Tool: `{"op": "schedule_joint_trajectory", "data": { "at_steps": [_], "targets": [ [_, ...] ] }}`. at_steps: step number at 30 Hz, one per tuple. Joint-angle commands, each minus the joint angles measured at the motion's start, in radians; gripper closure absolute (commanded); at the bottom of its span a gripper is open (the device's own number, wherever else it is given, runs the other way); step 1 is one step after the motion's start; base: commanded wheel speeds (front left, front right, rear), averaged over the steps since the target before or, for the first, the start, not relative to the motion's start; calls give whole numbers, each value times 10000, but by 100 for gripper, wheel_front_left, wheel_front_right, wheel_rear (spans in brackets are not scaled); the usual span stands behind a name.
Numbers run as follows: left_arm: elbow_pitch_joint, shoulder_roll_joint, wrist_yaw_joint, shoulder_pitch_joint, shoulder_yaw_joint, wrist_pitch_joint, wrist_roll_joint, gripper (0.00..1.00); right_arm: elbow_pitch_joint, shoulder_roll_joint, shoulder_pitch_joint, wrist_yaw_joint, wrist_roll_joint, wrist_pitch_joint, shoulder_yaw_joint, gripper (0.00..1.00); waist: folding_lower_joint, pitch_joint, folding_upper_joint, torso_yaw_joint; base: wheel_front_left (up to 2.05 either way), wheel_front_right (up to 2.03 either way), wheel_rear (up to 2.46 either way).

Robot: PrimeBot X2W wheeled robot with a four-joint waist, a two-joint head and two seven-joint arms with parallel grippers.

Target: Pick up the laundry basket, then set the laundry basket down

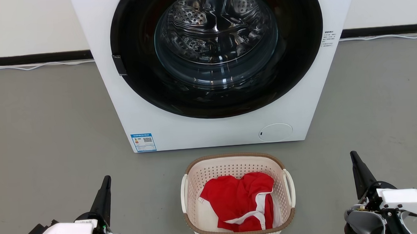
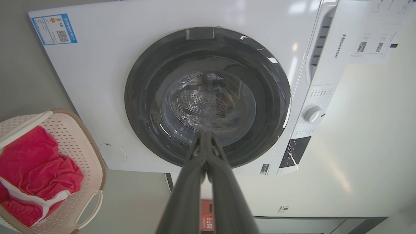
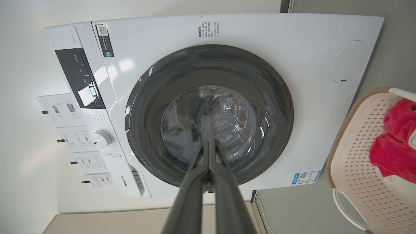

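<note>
Both jaws pressed together; left gripper (image 1: 106, 179) and right gripper (image 1: 353, 155) flank the laundry basket (image 1: 232, 170), neither clearly nearer.

Left hand (image 2: 204, 134), fingers (image 2: 187, 185) pressed together, before white washer (image 2: 130, 42) with dark door (image 2: 146, 97), laundry basket (image 2: 83, 143) holding red garment (image 2: 32, 159) lower left

I've got the laundry basket (image 1: 232, 169) dead centre below me: small, cream-white, perforated walls, brown woven-look rim, a white handle on each side. It's sitting upright and flat on the grey floor (image 1: 54, 137), just in front of the washer (image 1: 195, 131), with a crumpled red-and-white garment (image 1: 240, 200) inside.
</note>
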Motion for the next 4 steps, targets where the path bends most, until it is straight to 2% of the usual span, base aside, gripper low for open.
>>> {"op": "schedule_joint_trajectory", "data": {
  "at_steps": [1, 4],
  "targets": [
    [-291, 135, -71, -559, 312, 63, 12, 100, -318, -28, -118, 73, 61, 78, 177, 100, 0, 0, -1, 0, 0, 0, 0],
    [-291, 135, -71, -559, 312, 63, 12, 100, -318, -28, -118, 73, 61, 78, 177, 100, 0, 0, -1, 0, 0, 0, 0]
  ]
}}
